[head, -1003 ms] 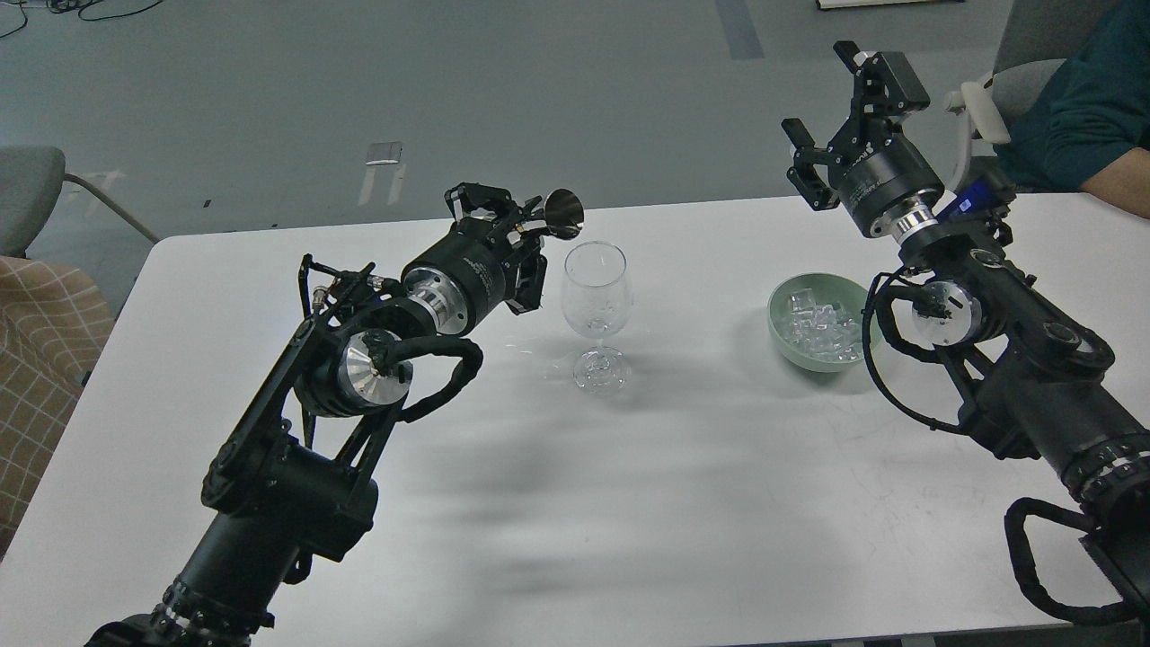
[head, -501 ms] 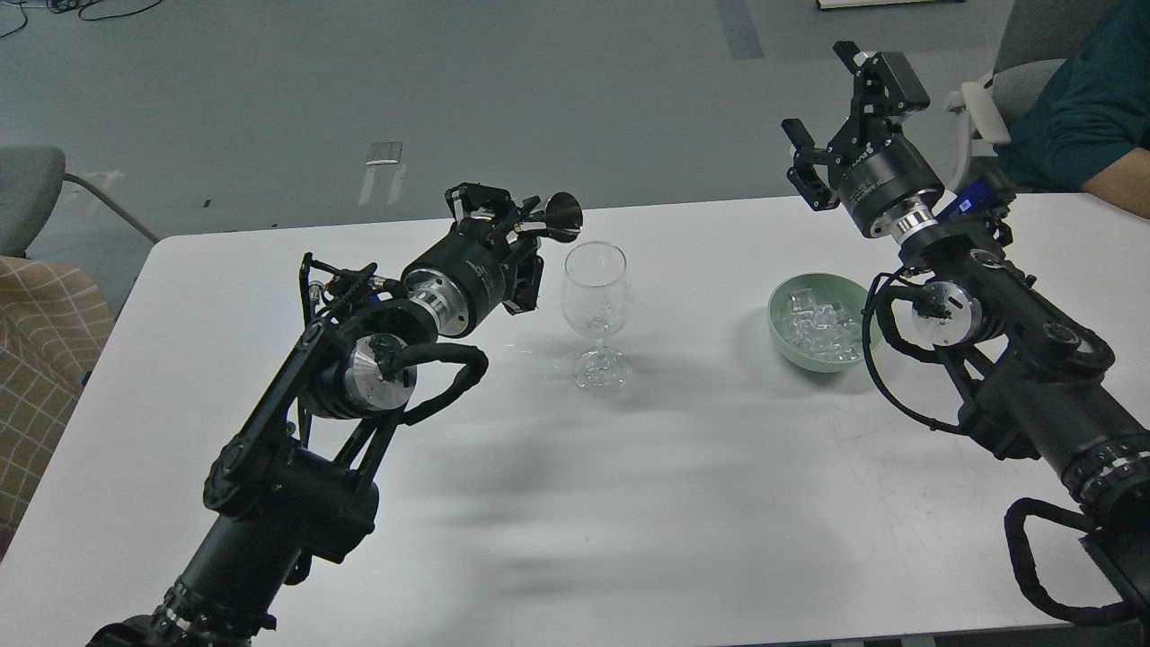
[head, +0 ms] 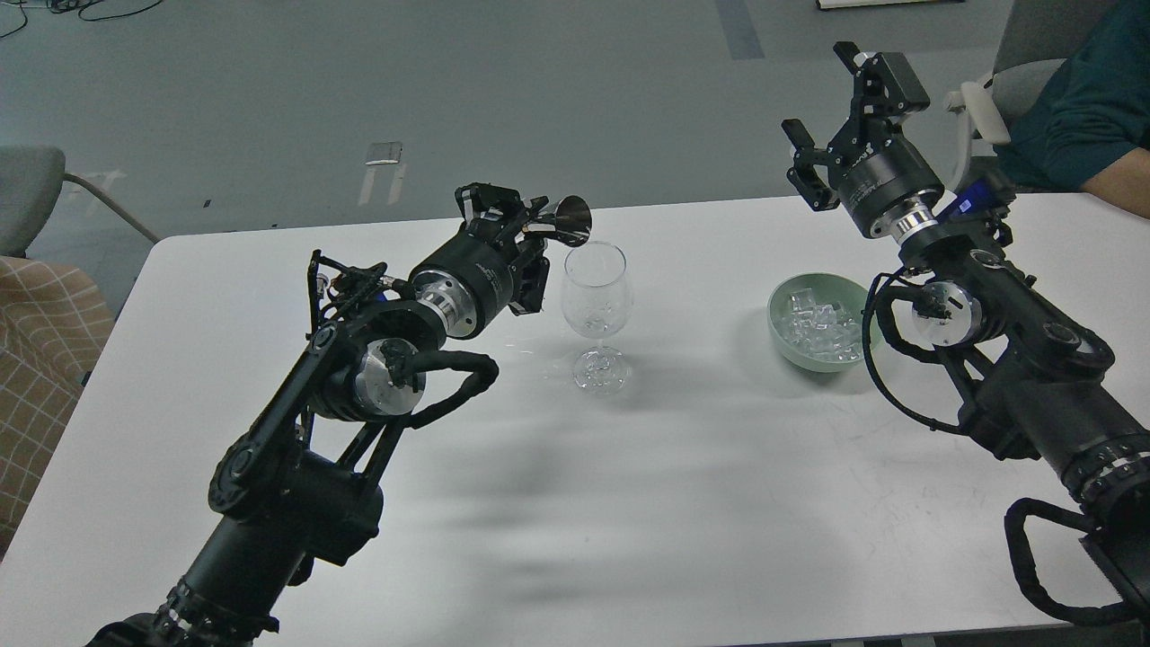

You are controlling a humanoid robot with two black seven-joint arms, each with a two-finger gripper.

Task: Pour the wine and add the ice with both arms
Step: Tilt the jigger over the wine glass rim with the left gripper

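Observation:
A clear stemmed wine glass (head: 596, 305) stands upright mid-table; I cannot make out any wine in it. My left gripper (head: 526, 225) is shut on a small shiny metal measuring cup (head: 568, 221), tipped sideways with its mouth at the glass's left rim. A pale green bowl (head: 778, 307) to the right holds several ice cubes (head: 818, 323). My right gripper (head: 840, 99) is open and empty, raised above and behind the bowl.
The white table (head: 647, 503) spans the view. A seated person's arm in a teal sleeve (head: 1092, 117) rests at the table's far right corner. A chair with a checked cloth (head: 40, 341) stands at the left.
My left gripper has barely moved with the metal cup, keeping it close to the glass rim. The right arm has not moved.

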